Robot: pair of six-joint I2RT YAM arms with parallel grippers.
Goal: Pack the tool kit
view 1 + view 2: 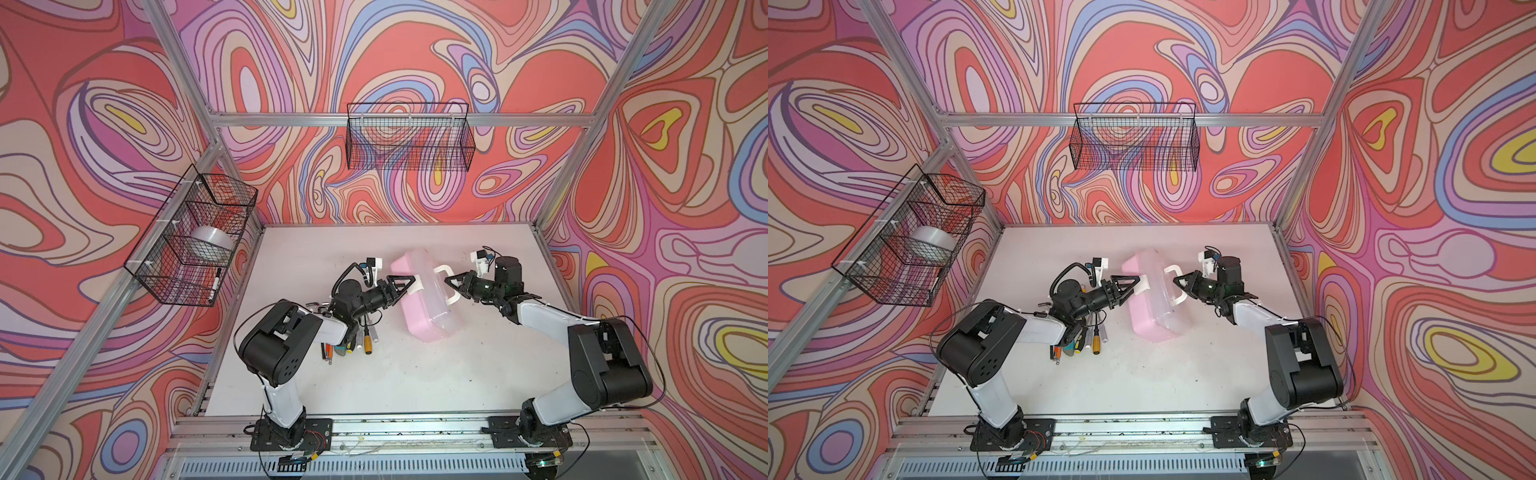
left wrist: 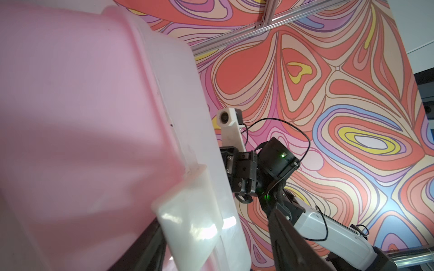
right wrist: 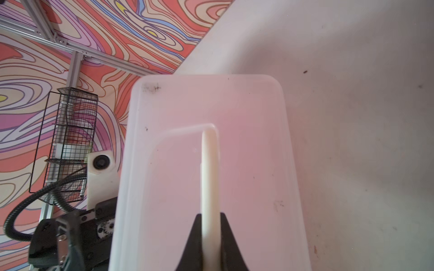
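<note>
I see the pink case (image 1: 417, 322) tipped on its side mid-scene and slanted, with its clear lid (image 1: 438, 305) closed and facing right and the white handle (image 1: 443, 269) jutting right. Loose tools (image 1: 368, 343) lie heaped to its left, slightly nearer.

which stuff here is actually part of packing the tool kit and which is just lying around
Job: case, handle, loose tools by the left arm.

Lying about: side basket with tape roll and marker, back basket.
</note>
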